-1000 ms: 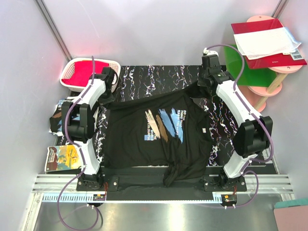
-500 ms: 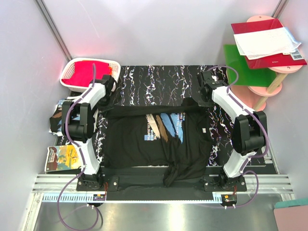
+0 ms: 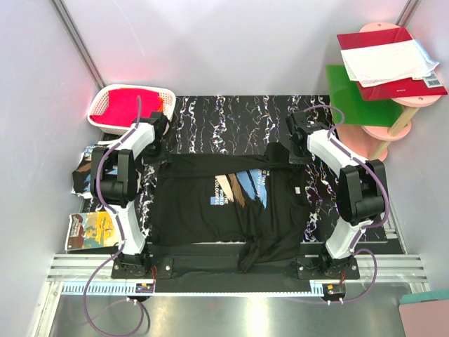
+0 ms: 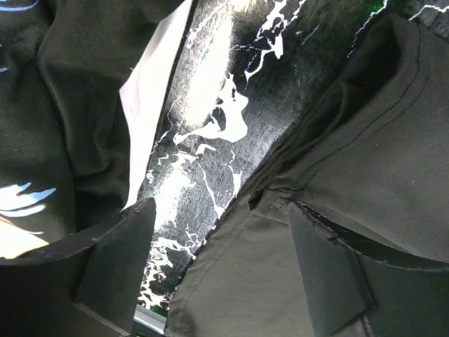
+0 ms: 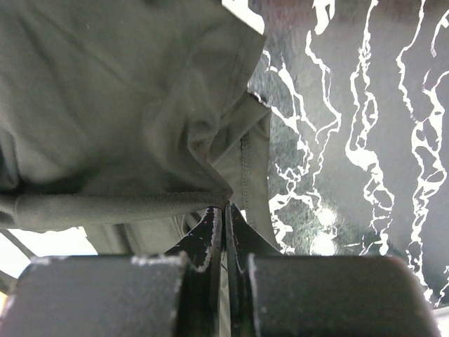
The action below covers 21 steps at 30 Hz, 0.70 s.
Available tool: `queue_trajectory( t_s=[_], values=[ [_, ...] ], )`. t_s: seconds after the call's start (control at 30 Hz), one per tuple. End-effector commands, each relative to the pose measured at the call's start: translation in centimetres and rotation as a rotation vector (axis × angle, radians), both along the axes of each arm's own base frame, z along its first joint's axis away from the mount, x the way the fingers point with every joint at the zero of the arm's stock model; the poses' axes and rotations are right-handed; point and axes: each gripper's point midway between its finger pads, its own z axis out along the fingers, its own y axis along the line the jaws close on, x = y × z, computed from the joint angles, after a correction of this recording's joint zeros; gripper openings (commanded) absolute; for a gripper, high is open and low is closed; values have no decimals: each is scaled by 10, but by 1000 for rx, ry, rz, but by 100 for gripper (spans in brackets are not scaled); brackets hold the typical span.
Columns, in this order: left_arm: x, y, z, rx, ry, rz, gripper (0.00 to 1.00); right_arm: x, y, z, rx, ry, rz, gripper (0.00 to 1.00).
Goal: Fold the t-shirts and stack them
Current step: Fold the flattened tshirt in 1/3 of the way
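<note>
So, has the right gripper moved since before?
Yes. The right gripper, holding the t-shirt, came toward the near side, away from the far edge of the mat.

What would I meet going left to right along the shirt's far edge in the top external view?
left claw → black t-shirt → right claw → green board. The white basket is left out, since it overlaps the left claw sideways.
</note>
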Motion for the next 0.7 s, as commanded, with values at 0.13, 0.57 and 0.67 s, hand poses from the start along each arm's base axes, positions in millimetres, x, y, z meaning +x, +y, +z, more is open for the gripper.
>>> queue_trajectory(
  t_s=[0.13, 0.57, 0.67],
  values=[
    [15, -9, 37, -47, -123, -14, 88, -19, -2, 2, 9, 27, -14, 0],
    [52, -39, 54, -86, -190, -66, 92, -61, 3, -16, 18, 166, -21, 0],
    [52, -44, 41, -83, -159, -76, 92, -61, 5, 4, 36, 114, -17, 0]
  ],
)
